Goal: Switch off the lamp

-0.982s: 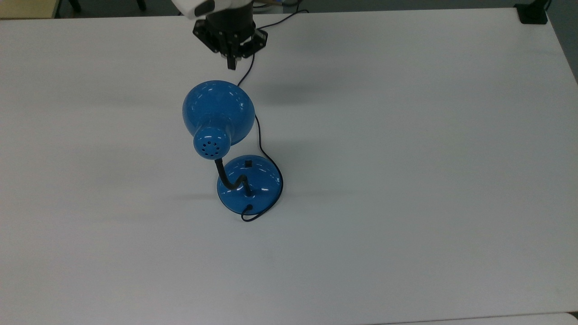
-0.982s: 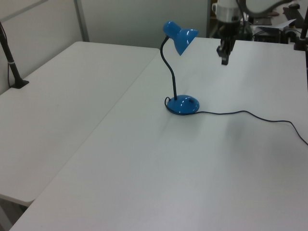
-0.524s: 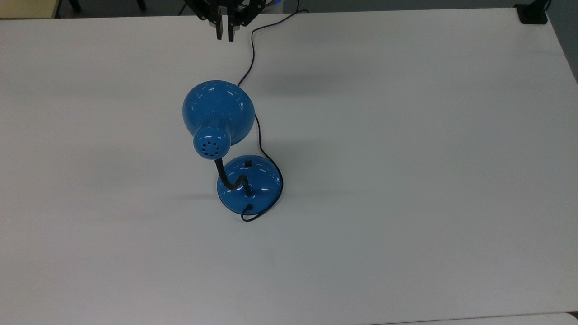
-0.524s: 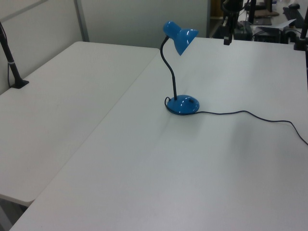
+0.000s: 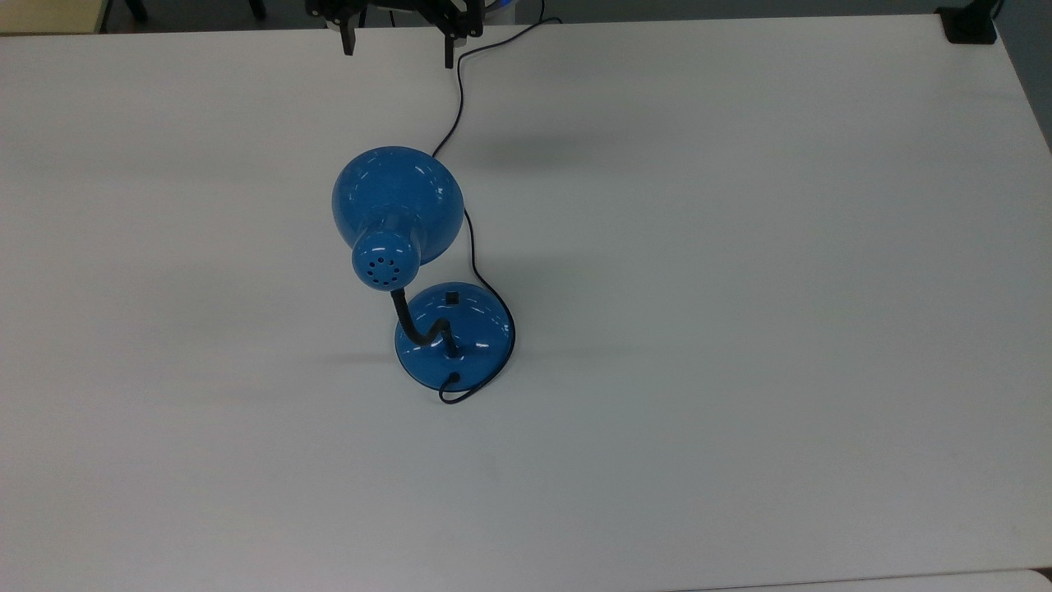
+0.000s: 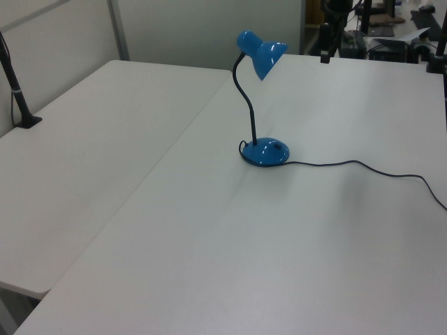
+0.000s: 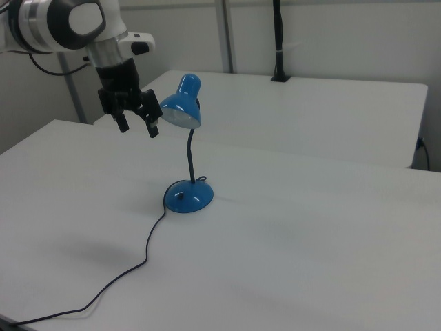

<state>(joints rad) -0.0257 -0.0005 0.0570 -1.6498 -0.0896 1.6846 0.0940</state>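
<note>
The lamp stands upright well inside the white surface, its base a little below the middle of the top view. Its round blue base rests flat, with the small black switch on the side of the dome facing the upper edge. The black gooseneck rises from the base and bends over, carrying the blue dome shade high above the surface. The thin black cord loops round the base and runs off toward the upper edge of the surface.

The tool hangs in the air from the white arm, pointing down, its two black fingers spread wide apart and holding nothing. In the right view it sits just beside the shade on the right view's left, level with it and well above the base. In the top view the fingertips show at the upper edge of the surface, well apart from the lamp.
</note>
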